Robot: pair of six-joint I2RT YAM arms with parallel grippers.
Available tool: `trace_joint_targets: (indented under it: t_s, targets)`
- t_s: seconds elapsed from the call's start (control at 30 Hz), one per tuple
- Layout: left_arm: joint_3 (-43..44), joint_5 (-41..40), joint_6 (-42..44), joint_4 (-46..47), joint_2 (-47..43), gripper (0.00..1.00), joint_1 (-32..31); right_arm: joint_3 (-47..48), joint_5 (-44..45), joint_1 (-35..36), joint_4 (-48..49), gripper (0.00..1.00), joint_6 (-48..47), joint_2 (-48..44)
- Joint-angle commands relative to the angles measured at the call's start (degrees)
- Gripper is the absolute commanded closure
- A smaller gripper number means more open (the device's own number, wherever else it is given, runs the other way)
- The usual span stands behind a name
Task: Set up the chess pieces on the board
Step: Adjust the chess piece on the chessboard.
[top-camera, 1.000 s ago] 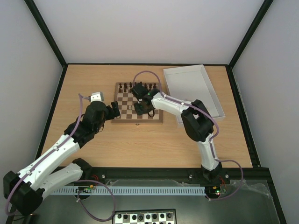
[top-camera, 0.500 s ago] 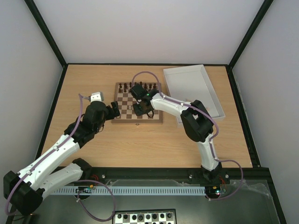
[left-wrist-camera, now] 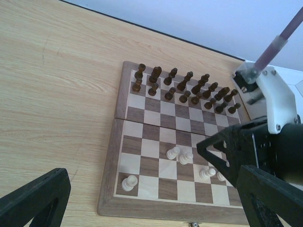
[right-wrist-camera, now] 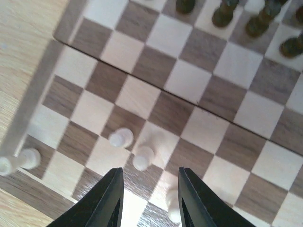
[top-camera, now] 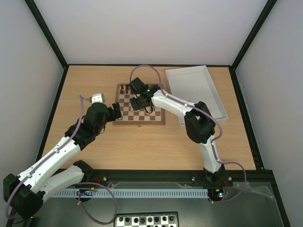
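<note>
Chess pieces (left-wrist-camera: 180, 155) of pale wood, only a handful, stood scattered on the near half of the board (left-wrist-camera: 150, 147); dark pieces (left-wrist-camera: 184, 87) filled two far rows. Right gripper (right-wrist-camera: 149, 198) hung part-open above the pale ones, holding nothing; left gripper (left-wrist-camera: 151, 201) gaped wide, empty. Most placing seemingly remained

Your top view looks down from high behind the table's (top-camera: 142, 146) near edge, taking in the whole surface, with the board (top-camera: 142, 122) small at mid-frame. Your left wrist view sits off the board's left side, angled down across it: nearly all of it fits, plus the right arm (left-wrist-camera: 279, 104). Your right wrist view hangs close above, facing almost straight down, so you get only some squares. All three share the pale pieces (left-wrist-camera: 180, 155)
</note>
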Motion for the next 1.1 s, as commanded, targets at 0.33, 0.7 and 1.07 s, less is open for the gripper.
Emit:
trace_joint_targets:
  t_s: [0.33,0.7,1.07]
  targets:
    - [-0.27,-1.24,0.11,-0.73,-1.06,0.01,0.3,7.25,-1.12,0.64,-5.99,0.72,-1.19,6.42]
    - [-0.6,-1.39,0.04,-0.65,-1.13,0.01,0.33,7.32,-1.54,1.35,-6.08,0.78,-1.2,7.85]
    - [-0.82,-1.42,-0.07,-0.55,-1.23,0.01,0.36,6.62,-1.12,1.44,-6.38,0.87,-1.27,7.3]
